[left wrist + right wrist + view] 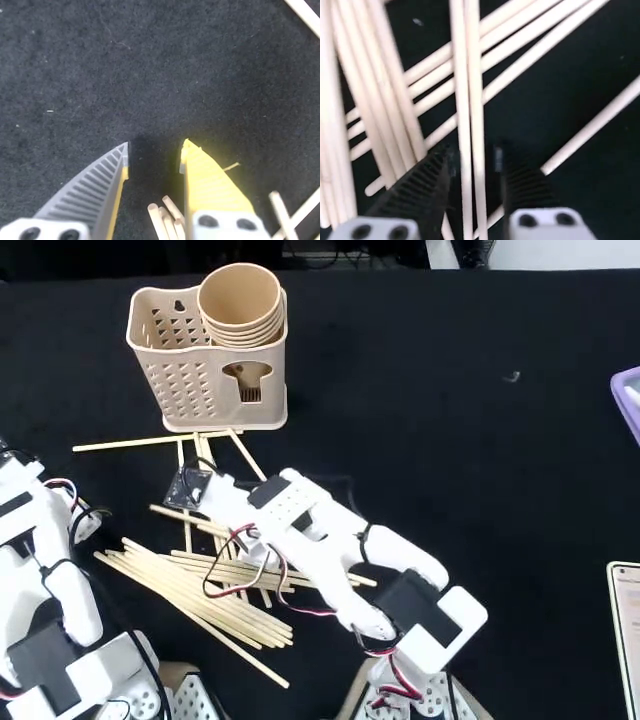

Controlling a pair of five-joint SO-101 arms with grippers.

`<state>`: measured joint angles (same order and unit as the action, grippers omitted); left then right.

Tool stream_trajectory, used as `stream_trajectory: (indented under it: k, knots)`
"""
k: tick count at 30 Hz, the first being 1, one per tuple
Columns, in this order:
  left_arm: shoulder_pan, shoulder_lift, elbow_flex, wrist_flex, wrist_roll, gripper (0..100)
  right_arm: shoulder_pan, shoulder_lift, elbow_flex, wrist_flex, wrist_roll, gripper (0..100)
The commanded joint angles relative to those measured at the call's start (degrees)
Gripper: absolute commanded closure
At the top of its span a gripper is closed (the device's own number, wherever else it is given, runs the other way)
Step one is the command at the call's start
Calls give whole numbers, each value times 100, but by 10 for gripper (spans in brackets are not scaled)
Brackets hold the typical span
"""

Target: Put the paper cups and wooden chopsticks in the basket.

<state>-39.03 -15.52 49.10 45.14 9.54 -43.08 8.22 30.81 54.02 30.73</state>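
A beige perforated basket (190,390) stands at the back left with a stack of paper cups (242,305) inside it. Wooden chopsticks (200,590) lie scattered on the black cloth in front of it. My right gripper (472,152) is low over the pile, open, its black fingers (427,180) straddling two parallel chopsticks (470,100); from above, this right gripper (188,490) sits just in front of the basket. My left gripper (154,150) is open over bare cloth, with a few chopstick ends (165,220) at the base of its jaws. The left arm (60,600) is at the near left.
A purple container edge (628,400) and a white flat object (625,630) lie at the right border. More chopsticks (150,442) lie against the basket's foot. The right half of the black cloth (480,440) is bare.
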Motion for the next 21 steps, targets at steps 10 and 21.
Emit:
stream_trajectory:
  k: [10,21]
  knots:
    - [-57,-88,-48,-97,35,823,-53,-110,-1174,958,53,988]
    - [-57,-88,-48,-88,35,823,-44,-1516,-207,1134,79,988]
